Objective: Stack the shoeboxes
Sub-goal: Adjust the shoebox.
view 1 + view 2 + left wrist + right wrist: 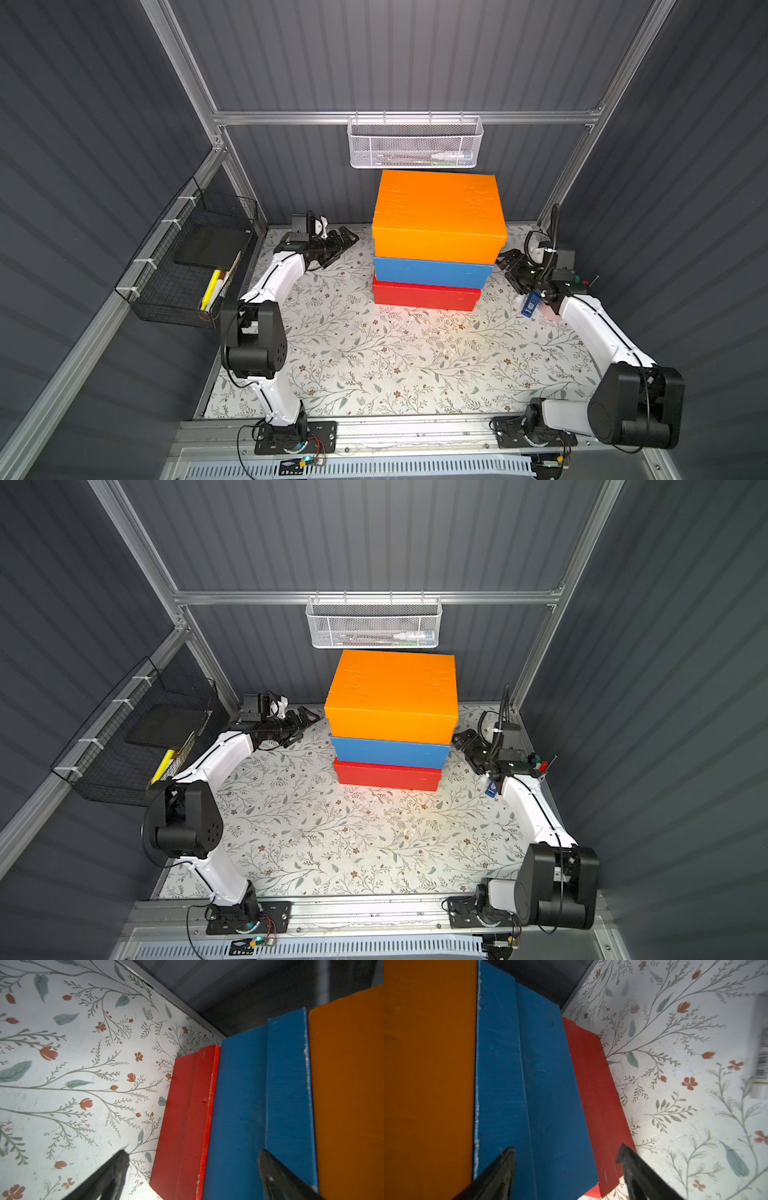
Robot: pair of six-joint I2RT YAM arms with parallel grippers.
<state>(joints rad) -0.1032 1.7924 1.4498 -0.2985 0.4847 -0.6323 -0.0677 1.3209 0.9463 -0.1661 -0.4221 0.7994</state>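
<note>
The three shoeboxes are found stacked at the rear middle of the desk (374, 365), just below the white mesh basket (415, 143) that is hung on the back rail. The red shoebox (424, 296) is set flat on the floral covering as the base. The blue shoebox (432, 272) is laid on it, and the orange shoebox (436, 208) is carried on top. The long sides are roughly lined up, so each load is taken by the walls beneath. From this the stacking is judged done, or all but done.

The left claw (343, 249) is held beside the stack's left end and apart from it, with its jaws spread wide and nothing between them. The right claw (505, 268) is placed just beside the right end, at about the level of the blue shoebox. Its jaws are parted as well and nothing is clasped, though whether a fingertip touches the cardboard cannot be told. This flanking is judged to suit pressing or squaring the ends from both sides.

The shoeboxes are lidded cardboard cuboids of like size, coated in thick matte paint. Bumps and blisters are seen on the orange lid. In the wrist views, white frayed board is exposed along the blue lid's edge, and a small staple is seen in the red wall.
</note>
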